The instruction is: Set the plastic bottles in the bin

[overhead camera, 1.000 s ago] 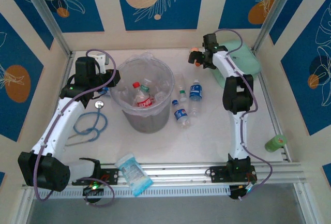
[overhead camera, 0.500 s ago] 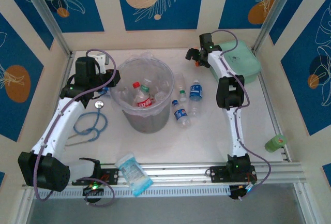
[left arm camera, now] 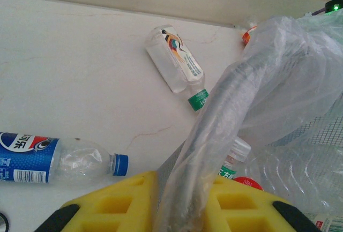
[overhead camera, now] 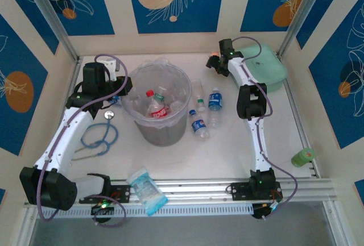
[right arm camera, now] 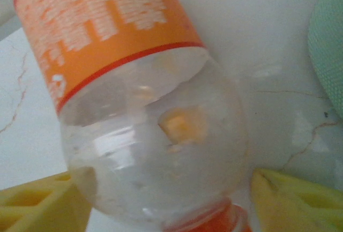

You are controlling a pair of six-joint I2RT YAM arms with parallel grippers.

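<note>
The bin (overhead camera: 162, 133), a grey bucket lined with a clear bag, stands left of centre and holds several plastic bottles (overhead camera: 154, 105). My left gripper (overhead camera: 121, 95) is shut on the bin's left rim (left arm camera: 222, 115), its yellow pads (left arm camera: 115, 202) pinching rim and bag. Three more bottles (overhead camera: 205, 112) lie right of the bin; two bottles (left arm camera: 177, 60) (left arm camera: 51, 159) lie beside it in the left wrist view. At the back, my right gripper (overhead camera: 216, 64) stands open astride an orange-labelled bottle (right arm camera: 153, 135); its left finger (right arm camera: 37, 205) touches the bottle and the right finger (right arm camera: 300, 200) stands apart.
A mint-green case (overhead camera: 263, 67) sits right of the right gripper, its edge (right arm camera: 328, 55) close to the bottle. A blue stethoscope (overhead camera: 99, 135) lies front left. A blue-and-white packet (overhead camera: 147, 189) rests on the front rail, and a green roll (overhead camera: 303, 156) at the right edge.
My right gripper has come down onto the orange-labelled bottle, and its jaws have narrowed round it. The left arm has not moved.
</note>
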